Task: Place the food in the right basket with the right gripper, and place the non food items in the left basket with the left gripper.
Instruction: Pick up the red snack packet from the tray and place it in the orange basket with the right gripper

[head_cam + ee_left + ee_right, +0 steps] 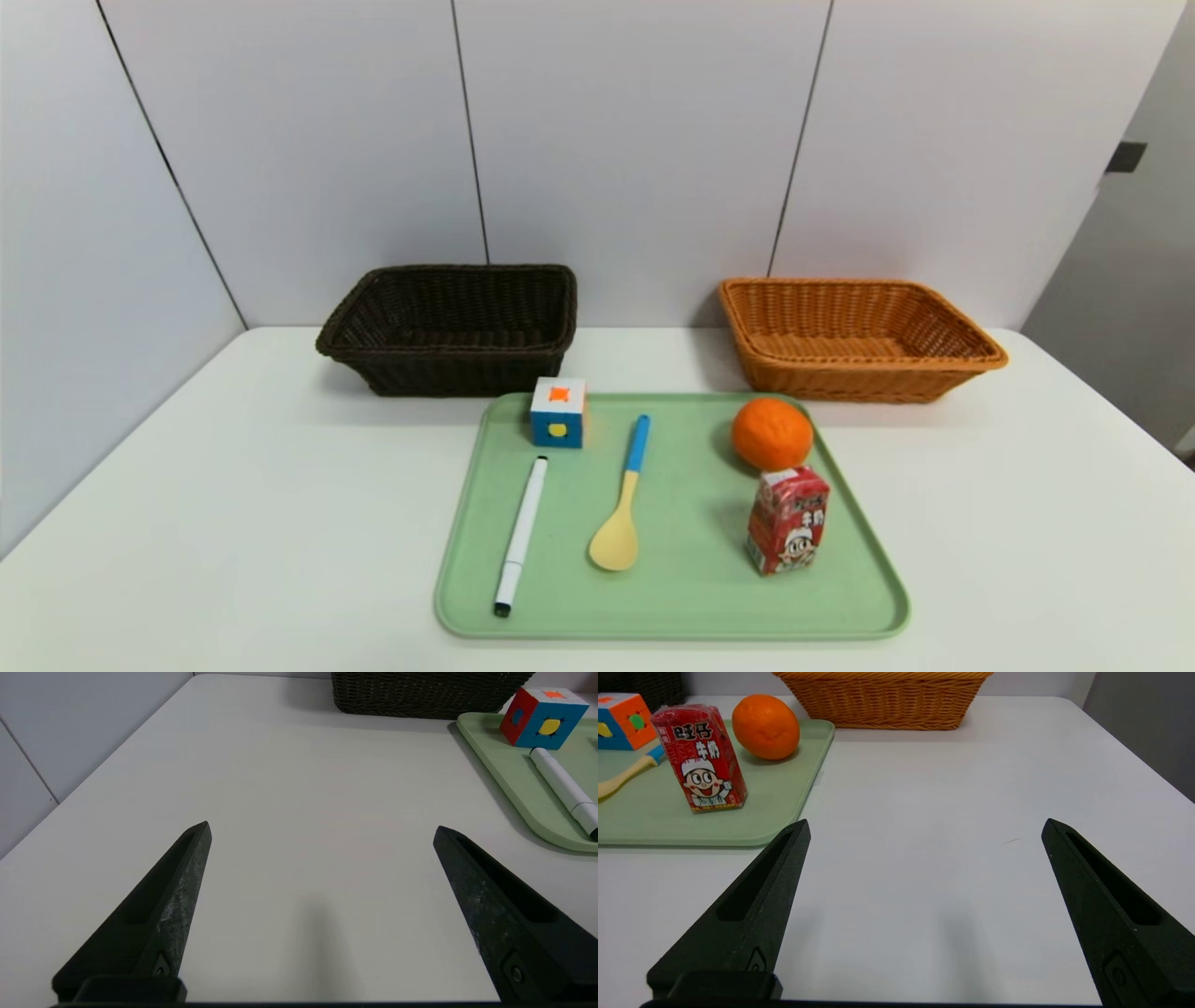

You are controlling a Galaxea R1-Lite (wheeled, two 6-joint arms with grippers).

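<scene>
the left gripper (322,830) and right gripper (924,828) hang over bare white table (233,523) on either side of the pale green tray (672,616), both with jaws spread wide and holding nothing. on the tray's near half lie a white marker (521,534) with a black tip and a yellow spoon (624,504) with a blue handle; a red drink carton (787,519) with a cartoon face stands upright near the tray's right rim. beyond it sits a round orange fruit (771,433), and a multicoloured cube (558,412) at the far left corner. farthest off, against the wall, the dark brown wicker basket (448,327) and the flared orange-tan wicker basket (854,338) stand well apart.
</scene>
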